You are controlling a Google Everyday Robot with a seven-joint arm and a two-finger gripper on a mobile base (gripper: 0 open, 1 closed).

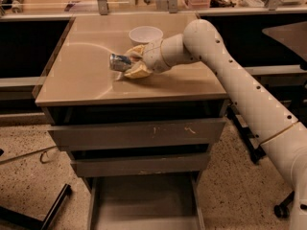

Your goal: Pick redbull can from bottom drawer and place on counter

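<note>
The redbull can (119, 62) is lying on its side over the counter (81, 87), around the middle of the tan top. Its long axis is running straight out of the claw, away from the wrist and towards the pale arc mark (so one end is poking free and the other is buried between the fingers).

The gripper (128, 63) is clenching it. One yellowish finger (135, 51) is pressing on the can's far side and the other on its near side, with the jaws drawn in to just the can's width. Nothing else is in the grasp. I cannot tell from here whether the can's underside is already touching the counter or hanging just above it, though it is looking very low.

To my eye, that is what the coming move is turning on. The can is sideways, not upright, so letting go as it is risks a roll across that glossy top (the can's free end is pointing at open counter, at least).

The white bowl (145, 33) is sitting just behind the gripper, near the can but apart from it. The arm (240, 90) is reaching in across the counter's corner, and the bottom drawer (144, 207) is standing pulled out down below, well apart from the can.
</note>
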